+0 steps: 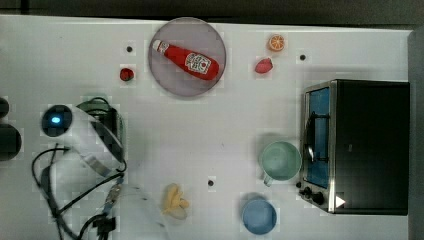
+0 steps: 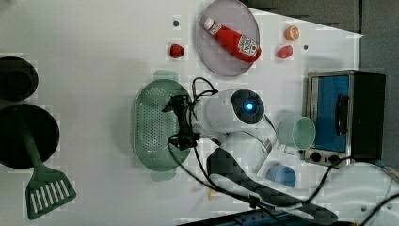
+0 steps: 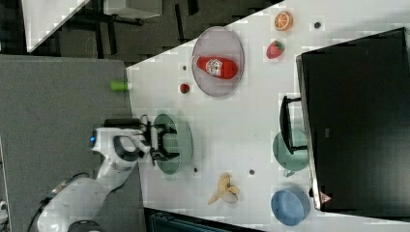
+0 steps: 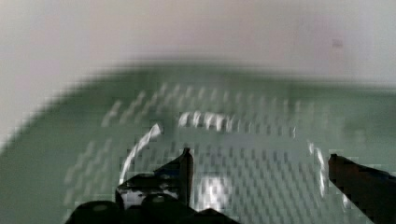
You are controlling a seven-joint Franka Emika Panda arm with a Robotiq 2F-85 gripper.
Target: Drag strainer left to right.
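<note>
1. The counter (image 1: 225, 125) is carrying everything, and the open white stretch across its middle is leaving a free lane, which I judge is what the drag needs.

2. The toaster oven (image 1: 367, 145) is sitting at the top view's right edge, so it is closing off that end of any run across; its door face is visible from above.

3. The arm (image 2: 226, 113) is reaching over the strainer, and in the top view its white body is covering the strainer almost entirely.

4. The strainer (image 2: 157, 125) is lying flat on the counter at the left view's centre-left, mouth upward, long axis running up and down the left view. Its lower tab is clear of the cables.

5. The plate (image 1: 187, 56) is holding the ketchup bottle (image 1: 187, 60) well away from the strainer.

6. The end effector (image 2: 181, 123) is hanging released, jaws spread wide, and nothing is sitting between them. In the wrist view its fingertips (image 4: 180, 170) are showing over the perforated bowl, probably so one finger can hook the wall and pull. Whether a finger is touching the plastic yet, I cannot tell; the wrist view is smeared.

7. The mug (image 1: 281, 161) is standing just beside the oven, the blue bowl (image 1: 259, 216) near it, both at the far side of the lane.

8. The banana (image 1: 174, 201) is lying near the counter's front edge.
</note>
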